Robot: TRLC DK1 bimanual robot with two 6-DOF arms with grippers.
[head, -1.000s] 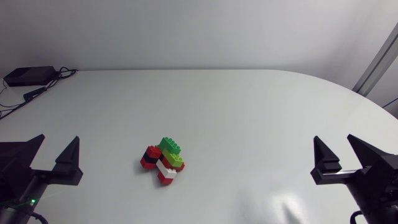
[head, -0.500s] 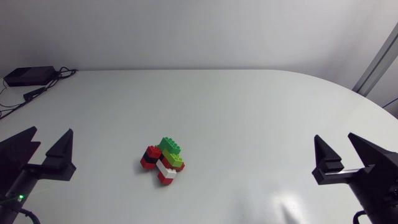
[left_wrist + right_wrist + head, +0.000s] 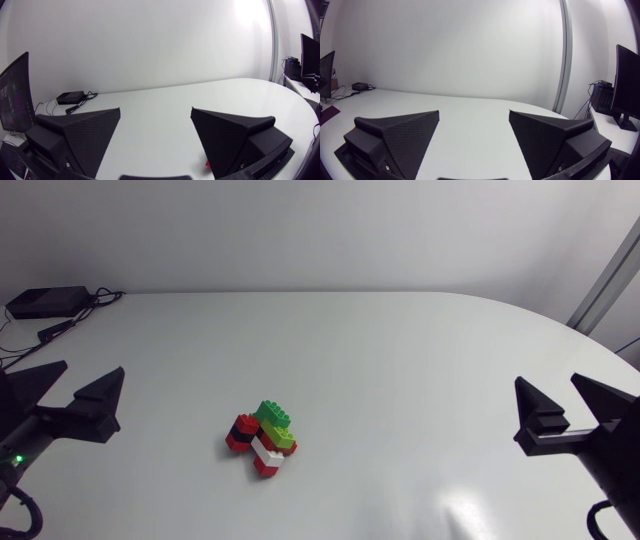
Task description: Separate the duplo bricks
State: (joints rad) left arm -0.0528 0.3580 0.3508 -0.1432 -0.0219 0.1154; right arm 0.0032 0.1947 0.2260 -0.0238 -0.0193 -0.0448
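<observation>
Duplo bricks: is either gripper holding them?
No, the duplo bricks lie alone on the table, the left gripper and right gripper both open and well apart from them.

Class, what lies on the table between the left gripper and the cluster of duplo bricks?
Nothing: in the head view only bare table separates the left gripper from the duplo brick cluster.

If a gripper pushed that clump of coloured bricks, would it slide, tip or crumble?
Probably slides as one stiff lump: the brick clump looks interlocked. It might tip, being stacked unevenly. The glossy table likely gives little grip.
</observation>
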